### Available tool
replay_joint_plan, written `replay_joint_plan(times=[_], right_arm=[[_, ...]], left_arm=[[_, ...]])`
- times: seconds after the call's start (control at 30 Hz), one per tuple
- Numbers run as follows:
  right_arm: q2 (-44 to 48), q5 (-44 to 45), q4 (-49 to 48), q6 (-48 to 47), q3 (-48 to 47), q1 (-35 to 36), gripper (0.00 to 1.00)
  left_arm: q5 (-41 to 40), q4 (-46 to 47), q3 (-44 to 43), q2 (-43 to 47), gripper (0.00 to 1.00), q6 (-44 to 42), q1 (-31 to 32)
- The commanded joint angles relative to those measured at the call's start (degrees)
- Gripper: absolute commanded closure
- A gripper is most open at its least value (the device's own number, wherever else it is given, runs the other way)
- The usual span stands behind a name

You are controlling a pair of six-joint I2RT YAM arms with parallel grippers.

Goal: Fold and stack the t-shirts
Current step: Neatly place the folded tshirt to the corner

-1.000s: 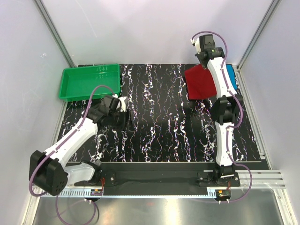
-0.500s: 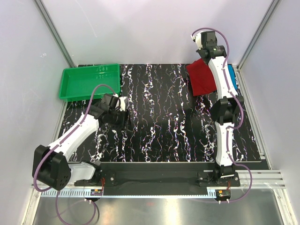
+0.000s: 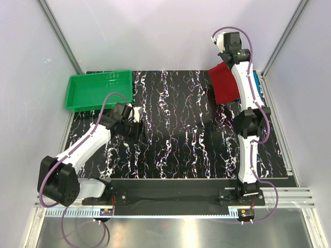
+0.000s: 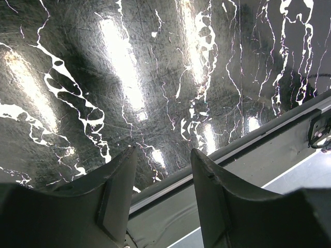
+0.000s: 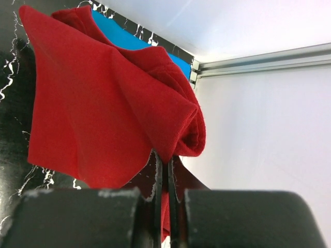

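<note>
t-shirts: 2 were visible, 1 red t-shirt (image 3: pixel 222 85) and 1 blue t-shirt (image 5: pixel 124 39)
trays: 1 was there, the green tray (image 3: pixel 95 93)
arms: 2 were counted, left arm (image 3: pixel 85 144) and right arm (image 3: pixel 248 90)
grippers: 2 were counted, left gripper (image 4: pixel 163 155) and right gripper (image 5: pixel 165 170)
fingers (image 4: pixel 116 191): 2 showed on each gripper, 4 total
tables: 1 was there, the black marbled table (image 3: pixel 181 139)

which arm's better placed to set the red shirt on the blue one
Right: right gripper is shut on the red shirt beside the blue shirt; left gripper is open, empty, near the green tray.
</note>
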State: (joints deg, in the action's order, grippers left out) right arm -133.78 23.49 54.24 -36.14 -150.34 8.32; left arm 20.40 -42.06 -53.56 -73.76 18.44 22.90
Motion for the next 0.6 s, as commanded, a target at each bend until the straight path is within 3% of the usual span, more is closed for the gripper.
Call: replay_joint_plan(times=[0.0, 0.57], right_arm=[[4.8, 2.1, -3.7, -3.2, -3.1, -0.7, 1.0], [2.4, 0.2, -9.1, -5.3, -2.6, -3.0, 1.0]], left_arm=[[1.9, 2.3, -2.1, -0.4, 0.49, -0.3, -0.3], [2.4, 1.7, -3.3, -2.5, 0.5, -0.3, -0.6]])
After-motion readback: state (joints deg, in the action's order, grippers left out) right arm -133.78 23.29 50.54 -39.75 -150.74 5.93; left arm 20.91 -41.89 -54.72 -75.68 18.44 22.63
